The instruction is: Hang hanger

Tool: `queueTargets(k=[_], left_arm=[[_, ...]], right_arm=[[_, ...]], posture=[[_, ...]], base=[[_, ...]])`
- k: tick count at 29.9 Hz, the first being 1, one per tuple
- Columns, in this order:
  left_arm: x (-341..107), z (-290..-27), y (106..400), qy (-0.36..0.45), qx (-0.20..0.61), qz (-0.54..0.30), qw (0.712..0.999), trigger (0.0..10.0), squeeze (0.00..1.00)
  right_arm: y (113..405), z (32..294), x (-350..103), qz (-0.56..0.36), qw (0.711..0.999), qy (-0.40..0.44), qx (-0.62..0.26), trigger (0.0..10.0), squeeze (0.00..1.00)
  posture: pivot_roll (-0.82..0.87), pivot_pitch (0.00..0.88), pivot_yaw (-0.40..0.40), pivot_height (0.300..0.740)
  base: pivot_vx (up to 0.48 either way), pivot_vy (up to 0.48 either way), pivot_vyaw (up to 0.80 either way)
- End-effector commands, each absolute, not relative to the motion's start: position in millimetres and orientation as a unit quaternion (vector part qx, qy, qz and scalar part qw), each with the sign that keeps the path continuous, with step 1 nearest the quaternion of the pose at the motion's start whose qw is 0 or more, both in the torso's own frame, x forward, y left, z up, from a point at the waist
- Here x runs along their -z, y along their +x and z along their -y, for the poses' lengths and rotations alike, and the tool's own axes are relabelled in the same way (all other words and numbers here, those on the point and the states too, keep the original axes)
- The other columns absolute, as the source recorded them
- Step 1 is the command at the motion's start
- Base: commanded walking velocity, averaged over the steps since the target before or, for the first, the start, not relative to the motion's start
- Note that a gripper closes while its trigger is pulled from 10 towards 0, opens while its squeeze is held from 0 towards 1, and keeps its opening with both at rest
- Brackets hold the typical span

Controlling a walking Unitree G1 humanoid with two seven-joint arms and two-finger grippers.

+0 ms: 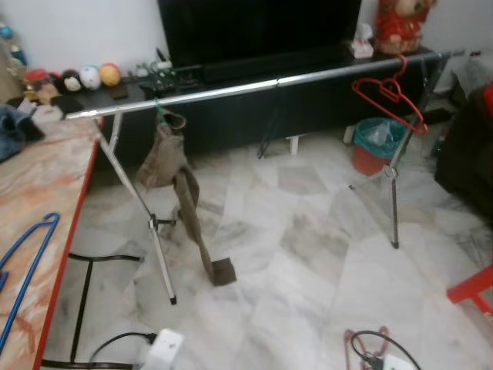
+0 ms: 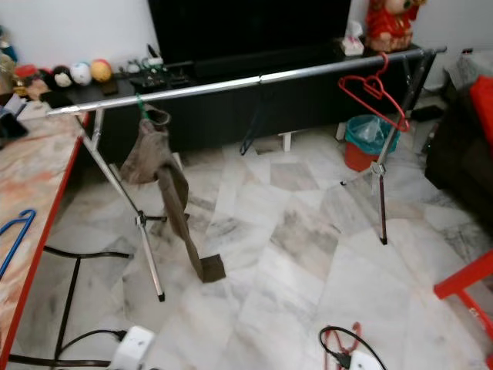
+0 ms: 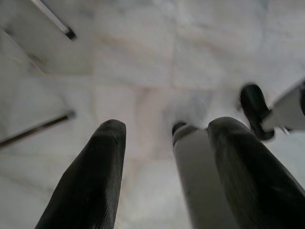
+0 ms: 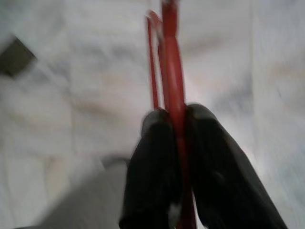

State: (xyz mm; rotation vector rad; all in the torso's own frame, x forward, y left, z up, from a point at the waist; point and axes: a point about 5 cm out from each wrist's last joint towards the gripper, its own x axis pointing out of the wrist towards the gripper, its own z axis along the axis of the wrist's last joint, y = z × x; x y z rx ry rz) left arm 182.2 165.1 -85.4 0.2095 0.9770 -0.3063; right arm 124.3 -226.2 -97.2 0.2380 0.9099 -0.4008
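Observation:
A thin red hanger (image 4: 169,57) is pinched between the two black fingers of my right gripper (image 4: 175,117), which hangs low over the marble floor. My left gripper (image 3: 167,129) is open, with nothing between its fingers, and also points at the floor. Ahead stands a long silver clothes rail (image 1: 231,89) on folding legs. A second red hanger (image 1: 389,96) hangs near the rail's right end. A brown garment (image 1: 173,173) droops to the floor from a green hanger near the left end. A dark hanger hangs at the middle of the rail.
An orange-patterned table (image 1: 54,177) on the left holds a blue hanger (image 1: 27,262). Behind the rail is a black TV cabinet (image 1: 231,116) with a teal and red bin (image 1: 377,142) at its right. A red frame (image 1: 471,289) juts in at the right. Black cables (image 1: 115,343) are attached to my grippers.

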Motion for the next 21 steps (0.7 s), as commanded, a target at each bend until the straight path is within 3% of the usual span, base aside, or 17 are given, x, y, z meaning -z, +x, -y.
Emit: queueTargets(k=[1,21], left_arm=[[85.2,-180.7,180.1,0.109,0.128,-0.474,0.864,10.0,0.0],[88.1,-185.6,173.0,0.112,0.124,-0.484,0.859,10.0,0.0]], right_arm=[[129.0,216.7,97.6,-0.432,0.874,0.124,0.184,10.0,0.0],[131.4,214.0,97.1,-0.428,0.877,0.124,0.181,10.0,0.0]], posture=[[-0.1,0.005,0.059,0.74],[-0.1,0.007,0.059,0.74]], base=[[0.352,0.0,0.0],[0.36,0.0,0.0]])
